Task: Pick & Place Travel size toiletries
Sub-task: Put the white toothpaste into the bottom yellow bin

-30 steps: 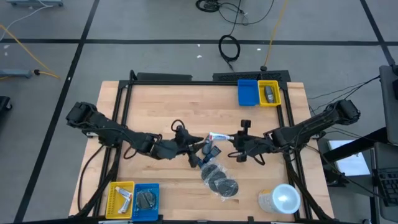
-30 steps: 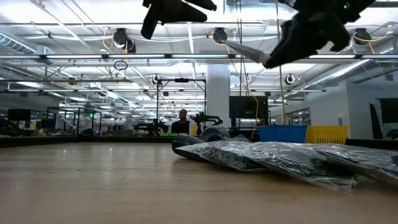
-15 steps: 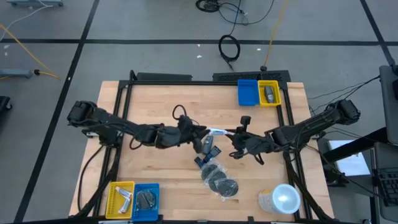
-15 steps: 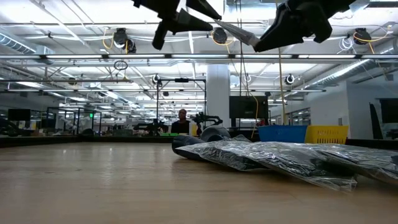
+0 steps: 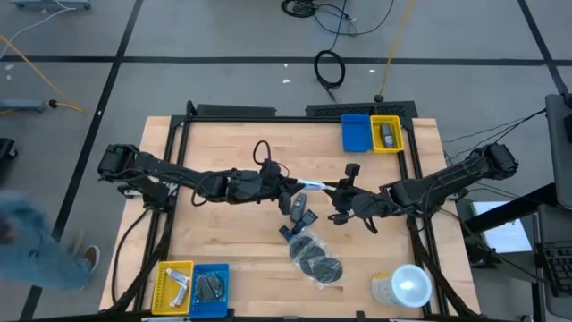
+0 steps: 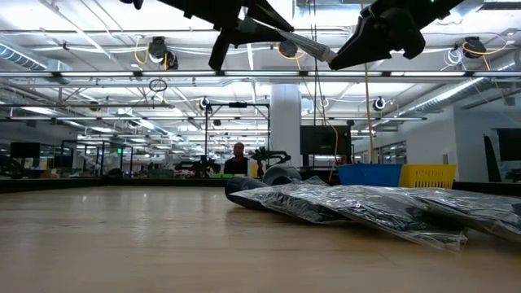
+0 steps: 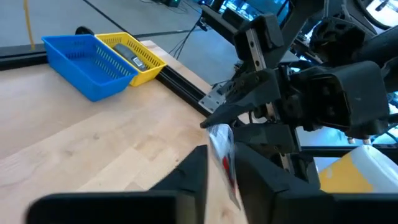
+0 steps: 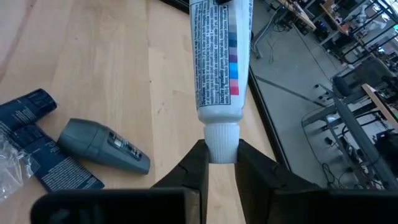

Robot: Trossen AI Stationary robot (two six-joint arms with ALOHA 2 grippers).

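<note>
A white-lidded cup stood at the bench's near right corner. Blue-and-yellow bin pairs sat at the far right and near left. A person passed left.

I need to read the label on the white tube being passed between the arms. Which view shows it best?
The right wrist view: the printed white plastic tube is in its upper middle, its cap between the right hand fingers. The left wrist view shows its crimped end edge-on, the high view a sliver, the low view a pale bar overhead.
</note>
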